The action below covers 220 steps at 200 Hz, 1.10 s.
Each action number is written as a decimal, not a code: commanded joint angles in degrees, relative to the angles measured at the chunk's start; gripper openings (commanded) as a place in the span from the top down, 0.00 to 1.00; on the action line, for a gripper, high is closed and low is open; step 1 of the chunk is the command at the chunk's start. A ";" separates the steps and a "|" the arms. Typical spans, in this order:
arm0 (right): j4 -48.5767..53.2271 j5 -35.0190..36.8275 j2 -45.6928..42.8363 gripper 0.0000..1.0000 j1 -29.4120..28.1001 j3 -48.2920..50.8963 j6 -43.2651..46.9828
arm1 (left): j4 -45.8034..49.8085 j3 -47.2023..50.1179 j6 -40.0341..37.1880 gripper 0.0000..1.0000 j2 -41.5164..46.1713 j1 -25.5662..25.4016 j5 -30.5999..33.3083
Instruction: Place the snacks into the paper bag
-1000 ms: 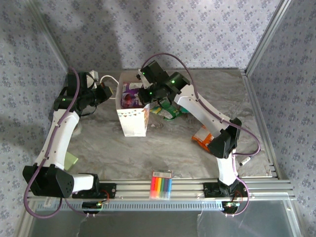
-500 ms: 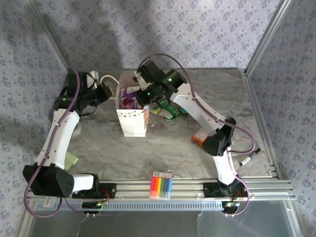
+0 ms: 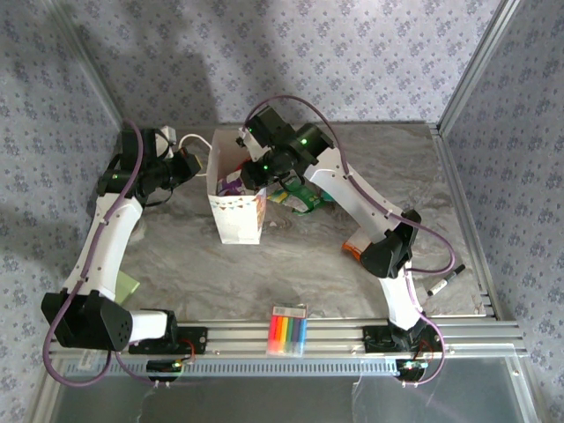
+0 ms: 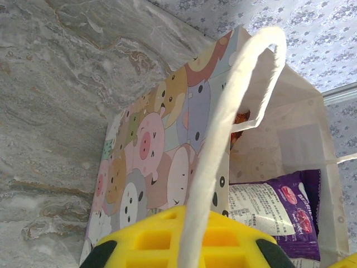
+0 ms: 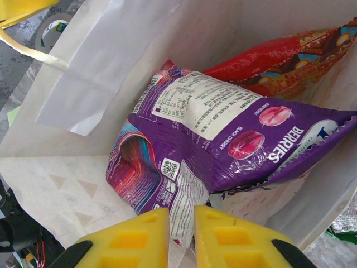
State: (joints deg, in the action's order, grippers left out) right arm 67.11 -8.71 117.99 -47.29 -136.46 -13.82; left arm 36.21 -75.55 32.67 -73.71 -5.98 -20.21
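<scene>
Right wrist view: purple packet is down in the bag, so release it clean

Purple packet (image 5: 223, 128) lies inside the paper bag (image 5: 72, 184), label side up, resting against the red packet (image 5: 279, 61) beyond it. Its near corner flap runs into the slit between the right gripper (image 5: 181, 220) fingers. Jaws stand a narrow slit apart; can't tell whether the flap is pinched or just hanging there.

Left gripper (image 4: 192, 229) is pressed together on the bag's cord handle (image 4: 245, 89), pulling that side out so the mouth gapes. In the top view the bag stands upright on the table (image 3: 176, 256).

How I'd run the step:
- Spread the right jaws fully before any lift. The foil flap is light and crinkly, and a half-open jaw could drag it out again.
- Withdraw straight up through the mouth, clear of the near wall. The paper is flimsy, and a snag could tip the bag.
- Left holds the handle with no slack and no extra pull until the right is clear of the rim.

Left to bag, I reckon: the green packet (image 3: 304, 198) just right of the bag, and the orange packet (image 3: 355, 245) partly under the right arm. The rainbow marker pack (image 3: 289, 330) by the near rail isn't a snack, so leave it.
</scene>
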 commanded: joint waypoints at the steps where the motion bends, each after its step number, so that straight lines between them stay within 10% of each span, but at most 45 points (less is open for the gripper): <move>1: 1.59 -0.71 -0.03 0.81 -0.31 -1.90 0.74 | 0.21 -0.39 0.37 0.94 -0.42 0.35 -1.33; 220: -0.91 14.38 -18.74 0.79 0.00 8.50 -1.73 | 1.85 -3.28 0.38 0.94 -0.71 -1.32 -2.91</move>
State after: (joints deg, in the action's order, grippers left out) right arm 66.52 2.28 102.76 -47.55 -131.85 -14.66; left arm 36.64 -76.40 32.69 -74.22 -6.85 -21.82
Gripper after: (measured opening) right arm 0.208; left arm 0.058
